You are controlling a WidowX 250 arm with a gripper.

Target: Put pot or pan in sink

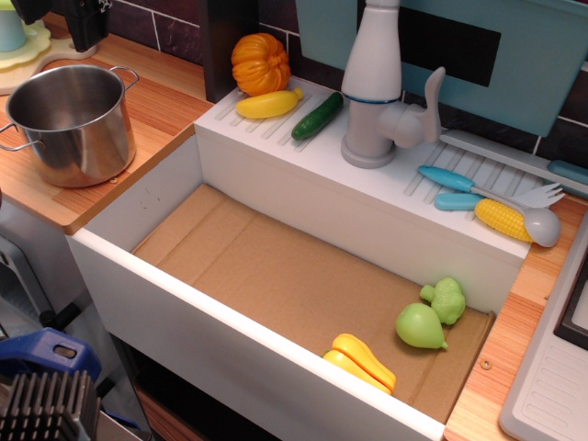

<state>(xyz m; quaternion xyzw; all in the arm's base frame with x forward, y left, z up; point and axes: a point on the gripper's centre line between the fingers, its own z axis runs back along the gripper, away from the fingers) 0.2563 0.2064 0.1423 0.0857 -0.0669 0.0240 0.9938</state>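
Wood in an orange-brown tone makes the countertop (161,110), and behind it stands a wall of dark tiles (175,28). The claw (84,23) is a black shape at the upper left edge. Only its lower part is in view, so I cannot tell how far it is open, and nothing is seen in its hold.

Just below the claw, nearer to the camera, the pot (69,124) stands upright on the counter. It is shiny and empty and is apart from the claw. Left of the claw there is a pale green and yellow dish (23,46).

To the right of the claw and lower lies the sink (230,331), a white basin with a brown cardboard floor. The pot is outside it, beside its left wall. At the end of the floor far from the claw lie a green pear (421,326), a piece of broccoli (447,299) touching it, and a yellow toy vegetable (363,361) near the front wall.

On the ridged rear ledge, right of the claw, rest an orange pumpkin (260,62), a yellow squash (268,104) and a cucumber (318,116). Then comes the faucet (372,83), and farther right are a blue-handled fork (459,179) and a corn cob (503,220). A teal board (542,55) leans behind the faucet. Far below the claw, a blue and grey machine part (46,386) fills the bottom left corner.
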